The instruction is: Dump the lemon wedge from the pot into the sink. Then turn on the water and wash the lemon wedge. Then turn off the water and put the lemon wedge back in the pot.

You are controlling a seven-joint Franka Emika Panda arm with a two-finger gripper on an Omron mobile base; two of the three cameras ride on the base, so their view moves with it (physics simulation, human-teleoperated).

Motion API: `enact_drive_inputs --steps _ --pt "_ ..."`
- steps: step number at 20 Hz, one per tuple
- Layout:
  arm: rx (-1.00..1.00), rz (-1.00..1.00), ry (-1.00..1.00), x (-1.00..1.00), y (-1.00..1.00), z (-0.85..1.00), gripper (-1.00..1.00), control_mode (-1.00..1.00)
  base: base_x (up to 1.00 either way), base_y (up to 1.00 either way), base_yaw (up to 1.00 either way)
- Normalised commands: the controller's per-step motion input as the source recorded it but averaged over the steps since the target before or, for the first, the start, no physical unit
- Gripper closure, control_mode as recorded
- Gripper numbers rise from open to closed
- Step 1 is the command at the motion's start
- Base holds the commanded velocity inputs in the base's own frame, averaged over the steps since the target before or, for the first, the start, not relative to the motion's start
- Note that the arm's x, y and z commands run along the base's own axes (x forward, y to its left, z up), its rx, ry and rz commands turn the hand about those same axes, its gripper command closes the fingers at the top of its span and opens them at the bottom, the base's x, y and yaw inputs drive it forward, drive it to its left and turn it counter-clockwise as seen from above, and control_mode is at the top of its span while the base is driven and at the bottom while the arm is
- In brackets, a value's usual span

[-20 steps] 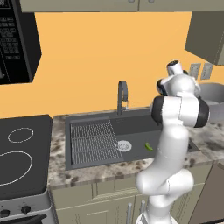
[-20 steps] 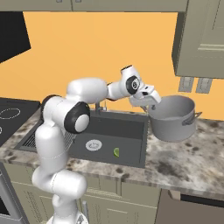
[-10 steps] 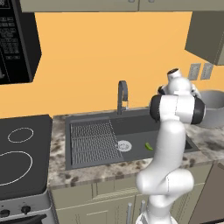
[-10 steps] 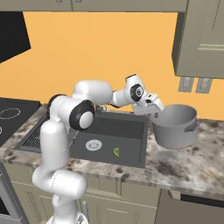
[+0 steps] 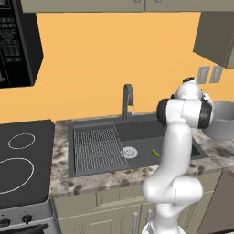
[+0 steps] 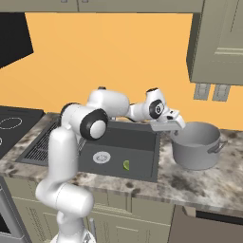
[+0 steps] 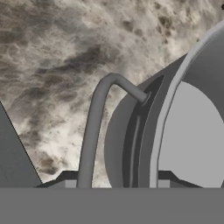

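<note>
Since 1 second ago we have carried the pot (image 6: 196, 144) down and to the right; it is still slightly tilted at the speckled stone counter (image 6: 209, 182) just right of the sink (image 6: 121, 154), where earlier it hung tilted above the counter edge. The lemon wedge (image 6: 126, 165) has not shifted: it lies on the sink floor, in the open half, a little right of the round silver drain (image 6: 101, 157) and near the basin's front wall. From the left base view we see the same wedge (image 5: 156, 153) just right of the drain (image 5: 130, 152), just left of our arm.

The pot's left side handle (image 7: 98, 118) arches up between our finger tips in the hand view, with the pot wall and rim (image 7: 164, 113) running up the right half and its pale inner floor visible beyond. The gripper (image 6: 167, 126) sits at the pot's left rim in the right base view. Its jaws stand partly apart on either side of the handle, but we cannot tell whether they press on it or have let it go.

The ribbed wire grid (image 5: 97, 147) covers the left half of the sink. The dark faucet (image 5: 128, 99) with its arched spout rises behind the basin, and we see no stream from it. To the left of the sink lies the black stovetop (image 5: 20, 162) with white rings. 2 wall outlets (image 6: 211, 91) sit on the orange wall above the pot.
</note>
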Motion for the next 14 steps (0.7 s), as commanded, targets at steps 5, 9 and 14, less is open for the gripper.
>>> enact_drive_inputs --steps 5,9,14 --pt "0.06 0.03 0.00 0.05 -0.28 -0.30 1.00 -1.00 0.00 0.00 0.00" --pt "0.03 0.04 0.00 0.27 -0.27 -0.31 1.00 -1.00 0.00 0.00 0.00" --pt "0.04 0.05 0.01 0.33 -0.25 -0.26 1.00 -1.00 0.00 0.00 0.00"
